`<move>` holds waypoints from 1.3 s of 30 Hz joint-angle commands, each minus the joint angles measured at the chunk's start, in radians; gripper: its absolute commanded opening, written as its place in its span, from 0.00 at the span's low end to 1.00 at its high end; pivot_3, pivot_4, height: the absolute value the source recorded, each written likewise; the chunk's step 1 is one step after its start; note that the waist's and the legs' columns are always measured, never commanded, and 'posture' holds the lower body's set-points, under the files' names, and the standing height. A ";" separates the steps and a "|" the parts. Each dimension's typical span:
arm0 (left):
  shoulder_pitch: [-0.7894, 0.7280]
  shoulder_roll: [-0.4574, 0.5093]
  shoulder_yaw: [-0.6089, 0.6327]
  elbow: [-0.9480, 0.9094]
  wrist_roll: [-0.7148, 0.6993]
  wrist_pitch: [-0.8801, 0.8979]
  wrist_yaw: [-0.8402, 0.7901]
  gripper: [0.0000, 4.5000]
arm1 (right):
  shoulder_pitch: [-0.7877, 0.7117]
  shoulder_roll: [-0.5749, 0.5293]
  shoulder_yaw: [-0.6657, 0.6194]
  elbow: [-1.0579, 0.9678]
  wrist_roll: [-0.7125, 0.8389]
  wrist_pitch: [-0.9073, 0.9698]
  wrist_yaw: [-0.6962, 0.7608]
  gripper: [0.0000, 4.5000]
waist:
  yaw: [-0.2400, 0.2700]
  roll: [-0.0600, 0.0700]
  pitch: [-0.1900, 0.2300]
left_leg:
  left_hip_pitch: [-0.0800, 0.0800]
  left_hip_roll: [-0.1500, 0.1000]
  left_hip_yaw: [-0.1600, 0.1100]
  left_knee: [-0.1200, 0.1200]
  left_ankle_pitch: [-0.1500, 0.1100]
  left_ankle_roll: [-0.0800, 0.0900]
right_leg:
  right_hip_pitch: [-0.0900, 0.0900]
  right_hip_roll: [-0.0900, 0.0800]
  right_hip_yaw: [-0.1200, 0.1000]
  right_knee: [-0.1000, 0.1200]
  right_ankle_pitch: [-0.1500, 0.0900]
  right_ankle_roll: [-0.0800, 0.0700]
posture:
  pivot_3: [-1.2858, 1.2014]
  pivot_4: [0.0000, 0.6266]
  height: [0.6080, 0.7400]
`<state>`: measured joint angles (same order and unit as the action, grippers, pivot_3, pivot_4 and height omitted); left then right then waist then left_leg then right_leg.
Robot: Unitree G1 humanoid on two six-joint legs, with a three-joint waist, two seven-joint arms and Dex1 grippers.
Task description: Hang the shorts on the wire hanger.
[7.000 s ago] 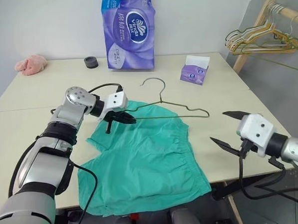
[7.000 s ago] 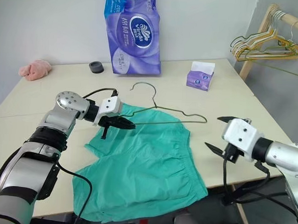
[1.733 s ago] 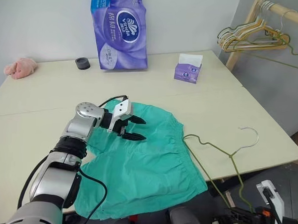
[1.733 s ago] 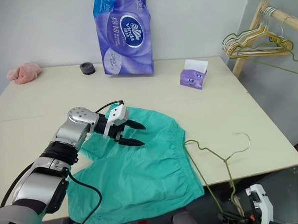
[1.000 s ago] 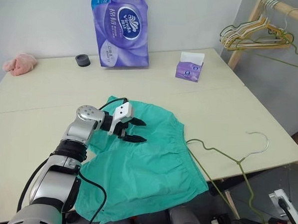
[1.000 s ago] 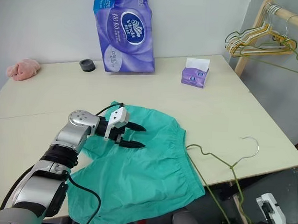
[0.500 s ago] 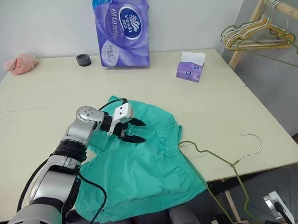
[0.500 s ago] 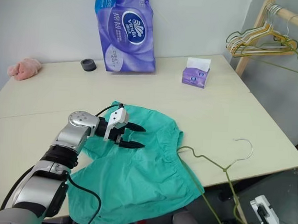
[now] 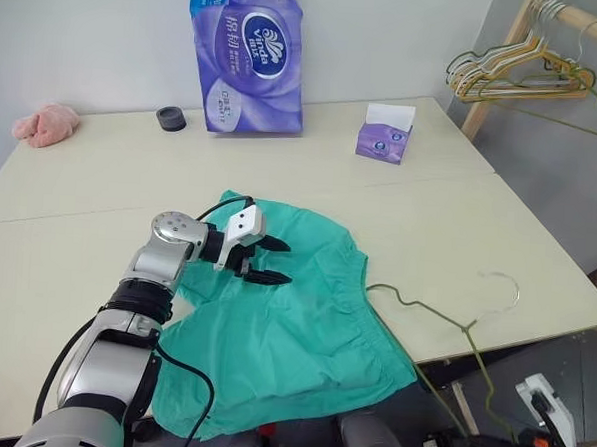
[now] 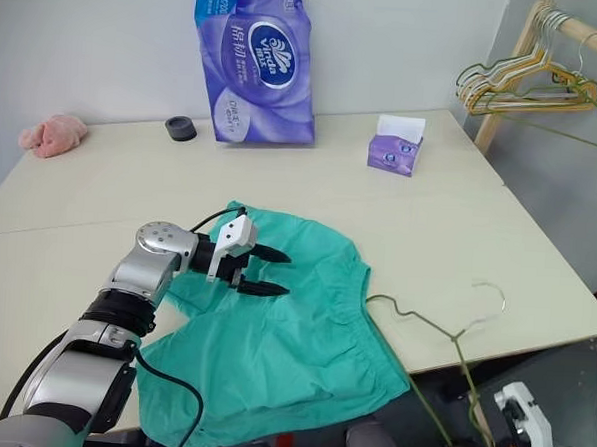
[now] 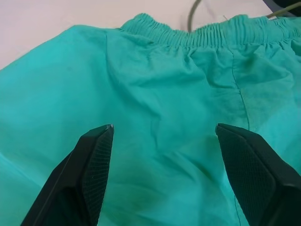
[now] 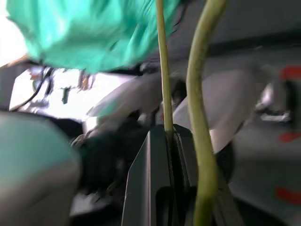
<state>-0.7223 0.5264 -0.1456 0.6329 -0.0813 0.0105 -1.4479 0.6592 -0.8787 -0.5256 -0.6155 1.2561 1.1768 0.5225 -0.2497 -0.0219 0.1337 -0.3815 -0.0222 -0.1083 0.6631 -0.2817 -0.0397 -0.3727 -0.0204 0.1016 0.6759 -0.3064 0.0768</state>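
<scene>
Left pincer (image 9: 269, 261) spread, angled down over shorts (image 9: 303, 334)

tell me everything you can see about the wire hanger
The wire hanger is one thin olive-green bare wire bent into a triangle with a curved hook. It is tilted: hook and upper part lie over the table's front right edge, one shoulder end meets the waistband of the shorts, and the rest slopes below the edge. The right gripper is shut on a lower wire.
</scene>
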 commanded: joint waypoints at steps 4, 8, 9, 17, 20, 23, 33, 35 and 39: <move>-0.013 0.007 0.005 -0.017 -0.014 -0.014 0.009 0.81 | -0.021 -0.011 -0.067 0.009 0.022 -0.003 0.010 0.00 | 0.002 0.000 0.000 | -0.001 0.000 0.000 0.000 0.000 0.000 | 0.000 0.000 -0.001 0.000 0.000 0.000 | 0.38 0.20 1.00; -0.013 0.009 0.004 -0.015 -0.014 -0.014 0.011 0.81 | 0.065 -0.053 -0.134 -0.035 0.043 0.033 0.107 0.00 | 0.004 0.000 0.000 | -0.001 0.000 0.000 0.000 0.000 0.000 | 0.000 0.000 -0.001 0.000 0.000 0.000 | 0.38 0.20 1.00; -0.014 0.009 0.004 -0.014 -0.013 -0.015 0.011 0.81 | 0.094 -0.063 -0.151 -0.052 0.042 0.039 0.137 0.00 | 0.004 0.000 0.000 | -0.001 0.000 0.000 -0.001 0.000 0.000 | 0.000 0.000 -0.001 0.000 0.000 0.000 | 0.38 0.20 1.00; -0.013 0.008 0.004 -0.016 -0.015 -0.013 0.011 0.81 | 0.228 -0.047 -0.219 -0.129 0.005 0.018 0.231 0.00 | 0.001 -0.001 0.002 | 0.000 0.000 0.001 0.000 0.000 0.000 | 0.000 0.000 -0.001 -0.001 0.000 0.000 | 0.38 0.21 1.00; -0.012 0.010 0.004 -0.017 -0.015 -0.011 0.010 0.81 | 0.254 -0.032 -0.251 -0.119 -0.020 0.008 0.244 0.00 | 0.001 -0.002 0.002 | -0.001 0.000 0.001 0.000 0.000 0.000 | 0.000 0.000 -0.001 -0.001 0.000 0.000 | 0.38 0.21 1.00; -0.013 0.010 0.003 -0.016 -0.014 -0.011 0.009 0.81 | 0.283 -0.013 -0.295 -0.103 -0.035 0.000 0.269 0.00 | 0.002 -0.002 0.003 | -0.001 0.000 0.001 -0.001 0.000 0.000 | 0.000 0.000 -0.001 -0.002 0.000 0.000 | 0.37 0.21 1.00; -0.021 0.004 -0.002 -0.005 -0.012 -0.014 0.009 0.81 | 0.401 0.001 -0.313 -0.192 -0.073 -0.014 0.371 0.00 | 0.001 -0.003 0.008 | -0.001 0.000 0.001 -0.001 0.000 0.000 | 0.000 0.000 -0.001 -0.003 0.000 0.000 | 0.37 0.22 1.00; -0.021 0.004 -0.002 -0.006 -0.012 -0.012 0.009 0.81 | 0.403 -0.001 -0.308 -0.200 -0.075 -0.019 0.378 0.00 | 0.000 -0.005 0.011 | -0.001 0.000 0.001 -0.001 0.000 0.000 | 0.000 0.000 -0.001 -0.003 0.000 0.000 | 0.37 0.22 1.00; -0.020 0.002 -0.002 -0.008 -0.012 -0.010 0.011 0.81 | 0.388 -0.016 -0.278 -0.216 -0.076 -0.018 0.378 0.00 | 0.000 -0.006 0.016 | -0.001 0.000 0.000 -0.001 0.000 0.000 | 0.000 0.000 0.000 -0.003 0.000 0.000 | 0.37 0.22 1.00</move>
<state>-0.7224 0.5250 -0.1497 0.6333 -0.0812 0.0103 -1.4348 1.0483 -0.8873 -0.8093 -0.8043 1.1772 1.1648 0.8883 -0.2498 -0.0284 0.1496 -0.3826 -0.0220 -0.1084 0.6618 -0.2819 -0.0399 -0.3731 -0.0210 0.1016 0.6728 -0.3065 0.0770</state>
